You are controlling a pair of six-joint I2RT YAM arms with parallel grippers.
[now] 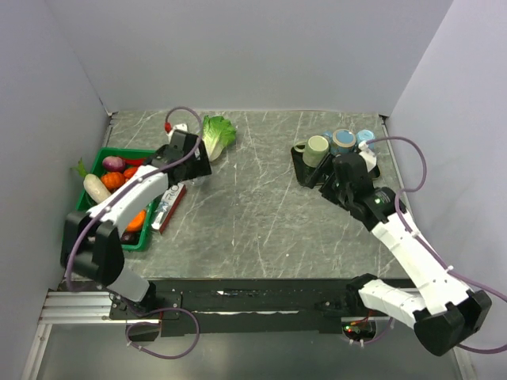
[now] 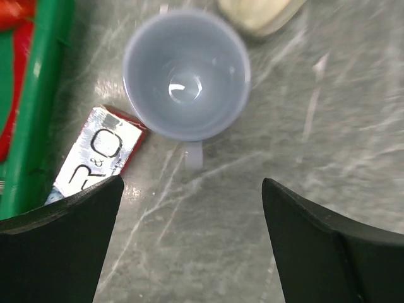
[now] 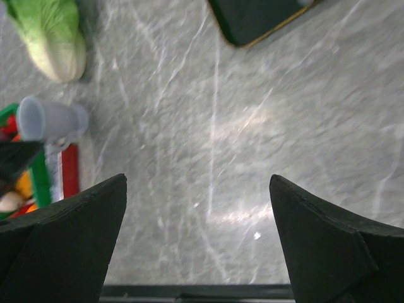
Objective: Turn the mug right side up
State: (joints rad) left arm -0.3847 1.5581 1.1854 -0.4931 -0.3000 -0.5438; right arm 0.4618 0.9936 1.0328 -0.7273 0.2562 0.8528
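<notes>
Your left gripper (image 2: 191, 184) hangs directly over the mug (image 2: 186, 76), jaws spread wide with nothing between them. Your right gripper (image 3: 197, 178) is just as wide and empty, well apart from it over bare table. The mug stands on the grey marbled table (image 2: 328, 126), mouth up, so you look straight down to its bottom. It sits just beside the red-and-white packet (image 2: 101, 150) and near the green crate (image 2: 30, 107), its small handle (image 2: 193, 154) pointing toward the fingers. It looks like a pale plastic cup: light, stiff, smooth-walled, easy to tip and unlikely to break. If you need hold of it, pinch the rim wall opposite the handle, or close low across the body, squeezing gently so it doesn't skid out. To my eye the task doesn't look done yet
</notes>
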